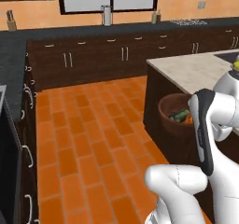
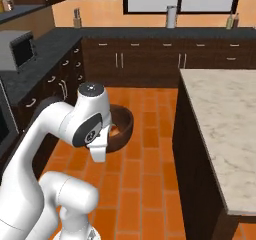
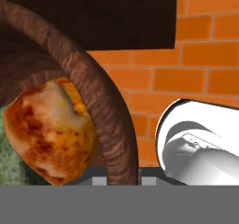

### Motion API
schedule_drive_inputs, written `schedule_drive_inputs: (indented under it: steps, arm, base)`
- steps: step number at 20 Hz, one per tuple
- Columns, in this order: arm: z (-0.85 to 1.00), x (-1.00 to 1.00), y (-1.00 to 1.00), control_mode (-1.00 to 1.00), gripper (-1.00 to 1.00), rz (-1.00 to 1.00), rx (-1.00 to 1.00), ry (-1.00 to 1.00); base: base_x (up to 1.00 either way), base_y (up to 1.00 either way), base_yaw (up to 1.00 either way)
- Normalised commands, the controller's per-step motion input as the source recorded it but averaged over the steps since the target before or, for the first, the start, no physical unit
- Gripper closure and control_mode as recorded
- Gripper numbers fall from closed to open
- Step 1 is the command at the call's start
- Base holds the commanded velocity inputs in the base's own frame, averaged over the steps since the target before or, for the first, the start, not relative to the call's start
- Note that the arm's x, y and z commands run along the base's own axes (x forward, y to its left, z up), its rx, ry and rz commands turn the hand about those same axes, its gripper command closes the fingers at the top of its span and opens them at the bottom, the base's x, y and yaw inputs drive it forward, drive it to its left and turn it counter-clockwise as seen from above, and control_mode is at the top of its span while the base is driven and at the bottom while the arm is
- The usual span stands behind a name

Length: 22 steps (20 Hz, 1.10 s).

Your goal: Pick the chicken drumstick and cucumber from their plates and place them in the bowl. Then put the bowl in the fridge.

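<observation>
- The bowl (image 1: 173, 110) is off every surface, carried in the air above the orange brick floor (image 1: 88, 139), beside the near-left corner of the island.
- In the hand view the bowl's (image 3: 100, 111) brown rim runs down between the finger tips, and the gripper (image 3: 121, 178) is clenched on that rim.
- In the left base view the gripper itself is hidden behind the arm's dark-striped forearm; the bowl shows just left of it.
- The chicken drumstick (image 3: 49, 129) lies inside the bowl, glossy orange-brown, against the inner wall near the gripped rim.
- The cucumber (image 1: 179, 115) also lies in the bowl, dark green, touching the drumstick (image 1: 188, 120) on its left side in the left base view.
- In the hand view a green patch, the cucumber (image 3: 10, 164), shows beneath the drumstick at the lower left.
- In the right base view the bowl (image 2: 121, 129) sits partly behind the arm's white joint, with an orange sliver of drumstick (image 2: 115, 130) showing inside.
- The island (image 2: 225, 119) has a pale marble top and dark sides; it stands to the right of the bowl.
- Dark cabinets (image 1: 93, 55) with a black counter line the far wall, well apart from the bowl.
- A microwave (image 2: 17, 49) stands on the left counter.
- A paper-towel roll (image 1: 107, 16) stands upright on the far counter under the window.
</observation>
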Motion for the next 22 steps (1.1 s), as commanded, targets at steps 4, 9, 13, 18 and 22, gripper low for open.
schedule_drive_inputs:
  steps: [4, 9, 13, 18, 22]
  arm:
    - [0.00, 0.00, 0.00, 1.00, 1.00, 0.00, 0.00, 0.00]
    - [0.00, 0.00, 0.00, 1.00, 1.00, 0.00, 0.00, 0.00]
    - [0.00, 0.00, 0.00, 1.00, 1.00, 0.00, 0.00, 0.00]
    - [0.00, 0.00, 0.00, 1.00, 1.00, 0.00, 0.00, 0.00]
    - [0.00, 0.00, 0.00, 1.00, 1.00, 0.00, 0.00, 0.00]
  base:
    - [1.00, 0.27, 0.01]
    - [1.00, 0.34, 0.00]
    - [1.00, 0.27, 0.00]
    - [1.00, 0.36, 0.00]
    - [1.00, 0.29, 0.00]
